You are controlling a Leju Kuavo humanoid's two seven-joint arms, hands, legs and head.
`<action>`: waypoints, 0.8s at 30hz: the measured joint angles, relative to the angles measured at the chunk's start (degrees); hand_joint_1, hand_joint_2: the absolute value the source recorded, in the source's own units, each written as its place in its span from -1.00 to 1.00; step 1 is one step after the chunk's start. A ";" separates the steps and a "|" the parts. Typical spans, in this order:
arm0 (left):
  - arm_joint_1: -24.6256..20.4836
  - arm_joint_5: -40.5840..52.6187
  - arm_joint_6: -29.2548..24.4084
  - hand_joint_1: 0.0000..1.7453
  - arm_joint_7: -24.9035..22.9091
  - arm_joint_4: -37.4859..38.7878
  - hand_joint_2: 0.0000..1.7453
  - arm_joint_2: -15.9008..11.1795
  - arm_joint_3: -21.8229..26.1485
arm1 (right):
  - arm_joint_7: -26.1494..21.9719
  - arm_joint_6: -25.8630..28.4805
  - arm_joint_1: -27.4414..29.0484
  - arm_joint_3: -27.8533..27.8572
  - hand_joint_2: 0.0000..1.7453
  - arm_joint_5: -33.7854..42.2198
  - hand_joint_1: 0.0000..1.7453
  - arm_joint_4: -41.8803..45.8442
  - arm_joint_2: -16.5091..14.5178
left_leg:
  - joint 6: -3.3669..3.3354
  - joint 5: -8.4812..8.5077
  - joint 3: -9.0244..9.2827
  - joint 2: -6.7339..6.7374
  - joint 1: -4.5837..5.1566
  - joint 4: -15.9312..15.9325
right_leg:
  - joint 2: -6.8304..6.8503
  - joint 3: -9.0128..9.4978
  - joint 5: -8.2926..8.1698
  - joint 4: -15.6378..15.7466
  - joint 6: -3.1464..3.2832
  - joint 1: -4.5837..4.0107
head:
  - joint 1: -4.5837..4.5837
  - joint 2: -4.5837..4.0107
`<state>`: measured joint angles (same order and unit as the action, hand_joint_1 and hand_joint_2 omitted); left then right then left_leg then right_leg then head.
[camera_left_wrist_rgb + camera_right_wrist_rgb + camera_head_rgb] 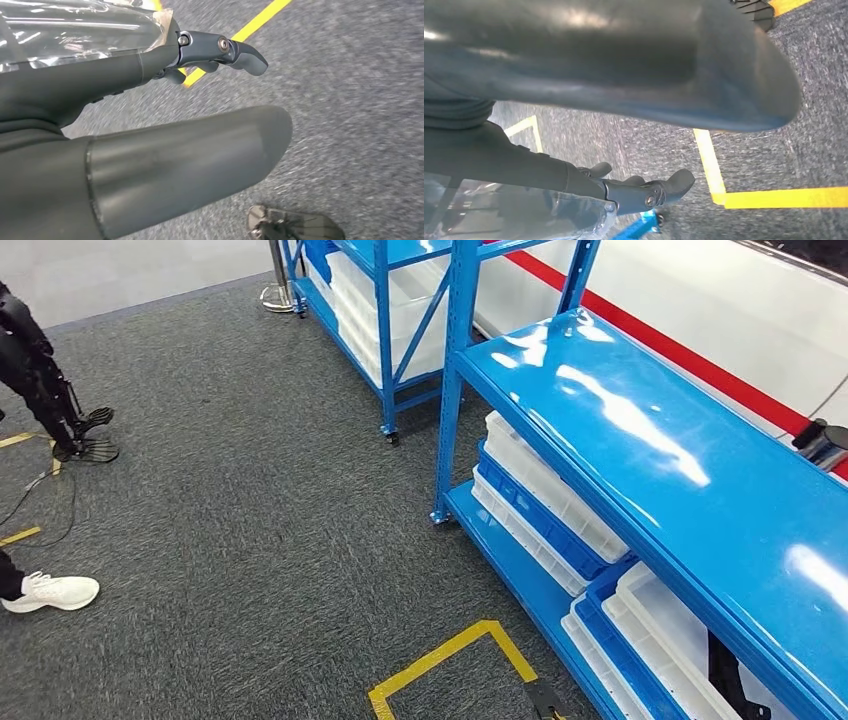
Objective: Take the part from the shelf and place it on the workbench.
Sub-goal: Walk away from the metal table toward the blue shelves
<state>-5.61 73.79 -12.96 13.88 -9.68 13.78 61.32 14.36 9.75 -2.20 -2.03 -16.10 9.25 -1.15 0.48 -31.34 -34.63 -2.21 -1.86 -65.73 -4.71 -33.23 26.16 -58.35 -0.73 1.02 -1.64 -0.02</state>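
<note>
Grey carpet floor [250,500] covered most of the head view, with yellow tape lines [450,655] marking a corner near the lower middle. A blue shelf rack [640,440] ran along the right side, its glossy top board bare and reflecting the lights. A second blue rack [385,310] stood farther back, near the first but apart from it. On the lower level of the near rack lay stacked white and blue trays [545,510]; more trays [650,640] sat at the lower right, and a dark object [730,680] rested in the nearest white one. Could not tell whether that object was the part. A white wall with a red stripe [690,355] ran behind the racks. At the left edge, a person's white shoe [55,592] stood on the carpet, and dark legs of another robot [45,380] stood farther back.

In the left wrist view, the left hand [220,52] hung above the carpet and a yellow line; fingers [247,57] loosely apart, grasping nothing. In the right wrist view, the right hand [649,190] hung likewise above the carpet beside yellow tape; fingers [674,182] released, nothing in them. Both wrist pictures were motion-blurred.
</note>
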 joint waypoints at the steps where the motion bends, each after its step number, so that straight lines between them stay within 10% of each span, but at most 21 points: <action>1: 0.00 -0.02 0.01 -1.00 0.00 0.01 -1.00 -0.02 0.00 | 0.00 0.00 -0.07 0.00 -1.00 -0.08 -1.00 0.00 0.03 | -0.02 1.25 1.16 -1.31 -0.23 2.82 | -0.78 -0.21 0.13 -0.30 -0.31 -0.09 | -0.03 0.00; 3: -0.02 -0.05 0.00 -1.00 -0.02 0.01 -1.00 0.00 -0.01 | 0.00 0.00 -0.13 0.00 -1.00 -0.24 -1.00 0.00 0.10 | -0.45 1.73 1.96 -2.76 -0.14 5.00 | -2.05 -0.84 0.15 -0.64 -1.14 -0.16 | -0.09 0.00; 5: -0.10 -0.07 -0.02 -1.00 -0.08 0.01 -1.00 0.03 -0.01 | 0.05 0.00 0.09 -0.01 -1.00 -0.34 -1.00 -0.01 0.17 | -1.42 1.95 2.01 -1.49 0.23 5.32 | -2.85 -1.51 -0.07 -0.58 -1.93 0.00 | -0.11 0.00; 9: -0.18 -0.07 -0.04 -1.00 -0.21 0.00 -1.00 0.03 -0.01 | 0.17 0.00 -0.02 -0.04 -1.00 -0.48 -1.00 -0.02 0.14 | -3.01 2.27 2.39 1.55 0.62 6.09 | 2.68 -6.11 3.32 -9.06 -1.68 -0.15 | -0.29 0.00; 12: -0.11 -0.07 -0.04 -1.00 -0.26 0.00 -1.00 -0.01 0.01 | 0.17 0.00 -0.11 -0.04 -1.00 -0.51 -1.00 -0.02 0.16 | -3.25 2.07 2.44 4.05 1.01 6.09 | 4.06 -10.10 5.58 -16.97 -1.74 -0.08 | -0.33 0.00; 16: -0.14 -0.08 -0.09 -1.00 -0.16 0.00 -1.00 -0.01 -0.02 | 0.12 -0.20 -0.17 -0.02 -1.00 -0.19 -1.00 -0.02 0.21 | -2.65 1.45 3.02 6.59 1.28 6.05 | 7.33 -3.16 1.03 -4.56 -2.53 -0.47 | -0.33 0.00; 18: -0.07 -0.10 -0.14 -1.00 0.05 0.00 -1.00 -0.02 -0.02 | -0.22 -0.97 -0.37 0.26 -1.00 1.08 -1.00 -0.01 0.19 | -2.07 1.05 3.46 7.66 1.57 6.17 | 8.77 -1.16 0.44 -1.03 -1.93 -1.08 | -0.28 0.00; 20: -0.03 -0.10 -0.08 -1.00 0.14 0.00 -1.00 0.07 -0.01 | -0.57 -2.21 -0.20 1.03 -1.00 2.97 -1.00 -0.01 0.12 | -1.50 0.76 4.04 8.54 1.57 6.46 | 7.47 -1.12 0.40 -0.71 -1.22 -1.13 | -0.25 0.00; 24: 0.12 0.07 0.23 -1.00 0.04 0.01 -1.00 0.15 -0.08 | -0.23 -4.88 0.02 3.49 -1.00 6.11 -1.00 -0.01 -0.83 | -0.59 -3.39 1.20 3.65 1.13 -0.37 | 4.92 -0.38 0.23 -0.17 0.29 -0.21 | -0.03 0.00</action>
<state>-5.49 73.86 -12.73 13.92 -9.67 13.93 61.24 14.13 4.87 -2.18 1.45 -9.99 9.24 -1.97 -0.11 -34.73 -33.43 1.44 -0.74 -66.10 0.21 -33.60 26.39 -58.51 -0.44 0.81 -1.67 -0.02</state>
